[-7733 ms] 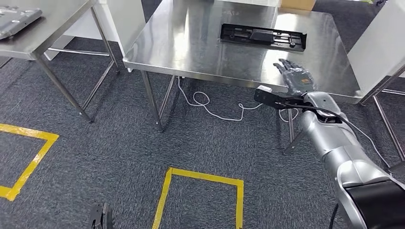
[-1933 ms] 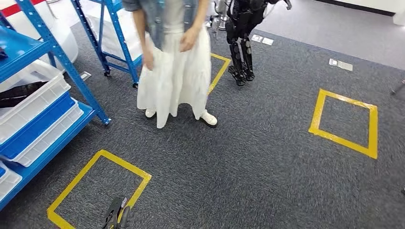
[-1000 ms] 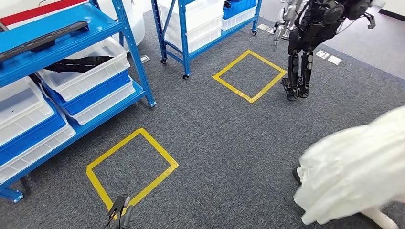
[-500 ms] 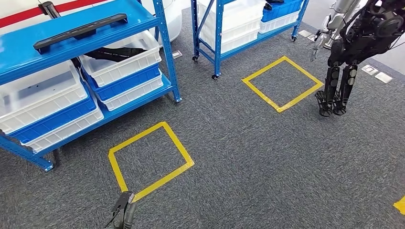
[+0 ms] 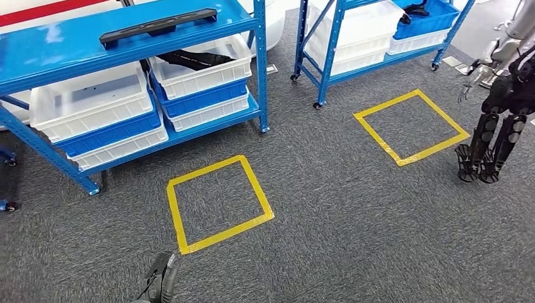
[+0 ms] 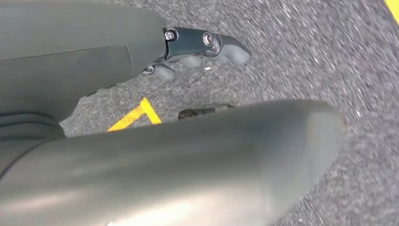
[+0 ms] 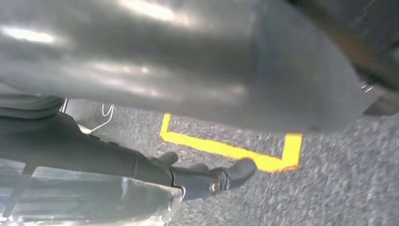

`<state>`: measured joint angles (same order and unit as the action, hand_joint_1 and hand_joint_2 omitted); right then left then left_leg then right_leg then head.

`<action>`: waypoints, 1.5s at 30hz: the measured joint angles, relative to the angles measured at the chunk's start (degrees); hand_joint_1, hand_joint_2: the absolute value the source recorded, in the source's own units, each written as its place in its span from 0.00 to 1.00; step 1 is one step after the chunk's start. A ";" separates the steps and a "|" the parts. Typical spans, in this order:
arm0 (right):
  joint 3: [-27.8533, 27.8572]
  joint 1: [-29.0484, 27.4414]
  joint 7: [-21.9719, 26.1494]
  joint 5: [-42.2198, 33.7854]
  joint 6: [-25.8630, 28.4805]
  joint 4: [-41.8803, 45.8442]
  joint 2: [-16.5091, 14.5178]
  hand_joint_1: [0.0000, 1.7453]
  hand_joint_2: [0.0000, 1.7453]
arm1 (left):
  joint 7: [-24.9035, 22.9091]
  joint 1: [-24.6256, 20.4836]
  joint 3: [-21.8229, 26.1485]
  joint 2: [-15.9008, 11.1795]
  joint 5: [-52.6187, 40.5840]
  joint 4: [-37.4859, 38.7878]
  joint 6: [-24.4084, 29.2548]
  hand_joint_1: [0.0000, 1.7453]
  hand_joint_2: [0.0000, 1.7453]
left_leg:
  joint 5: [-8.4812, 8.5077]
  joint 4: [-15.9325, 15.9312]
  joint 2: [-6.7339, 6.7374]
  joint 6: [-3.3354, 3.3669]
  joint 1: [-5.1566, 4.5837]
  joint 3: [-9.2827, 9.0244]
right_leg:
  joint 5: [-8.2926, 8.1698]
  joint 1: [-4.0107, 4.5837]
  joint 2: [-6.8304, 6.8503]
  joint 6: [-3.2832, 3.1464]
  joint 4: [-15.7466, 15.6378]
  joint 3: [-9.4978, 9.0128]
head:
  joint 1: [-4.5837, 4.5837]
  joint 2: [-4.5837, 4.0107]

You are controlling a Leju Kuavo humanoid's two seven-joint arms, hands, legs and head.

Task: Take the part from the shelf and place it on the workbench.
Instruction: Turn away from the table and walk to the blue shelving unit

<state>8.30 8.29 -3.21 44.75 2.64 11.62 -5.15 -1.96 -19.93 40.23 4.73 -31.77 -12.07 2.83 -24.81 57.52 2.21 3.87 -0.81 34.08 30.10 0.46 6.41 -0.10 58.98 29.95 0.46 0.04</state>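
A blue metal shelf (image 5: 76,44) fills the upper left of the head view, and on its top deck lies the part (image 5: 158,24), a long black bar stretched flat near the deck's front edge, touched by neither hand. Under that deck, white bins (image 5: 88,101) sit stacked over blue ones; the bin at upper centre holds another dark, curved piece (image 5: 189,60). A second blue shelf (image 5: 378,31) stands at the upper right of the frame, also loaded with white and blue bins.

On the grey carpet, a square of yellow tape (image 5: 217,203) is marked just in front of the first shelf, at the centre of the frame, and a second yellow square (image 5: 411,126) lies to the right. At the right edge another humanoid robot (image 5: 498,126) stands on dark legs beside that second square.

At the bottom edge of the head view, left of centre, the left hand (image 5: 161,284) hangs low over the carpet. In the left wrist view its dark fingers (image 6: 207,42) reach out over the carpet, holding nothing, apparently loosely extended. In the right wrist view the right hand (image 7: 188,176) also hangs above the carpet near a corner of yellow tape; its fingers (image 7: 230,174) grip nothing, though whether they are spread or curled I cannot tell.
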 joint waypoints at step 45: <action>1.01 0.49 -0.11 1.84 -0.06 -0.05 0.20 0.00 0.00 | -0.40 -0.86 0.77 0.91 -0.04 0.05 1.01 0.00 0.00 | 0.79 0.12 -8.72 -3.25 1.77 0.90 | -3.17 -2.77 -8.24 1.47 -0.29 2.18 | 0.14 0.00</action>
<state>9.31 8.77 -3.33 46.58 2.58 11.57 -4.94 -2.36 -20.78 41.00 5.64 -31.81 -12.02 3.84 -24.01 57.64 -6.50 0.62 0.97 34.99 26.93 -2.31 -1.83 1.37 58.69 32.13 0.60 0.04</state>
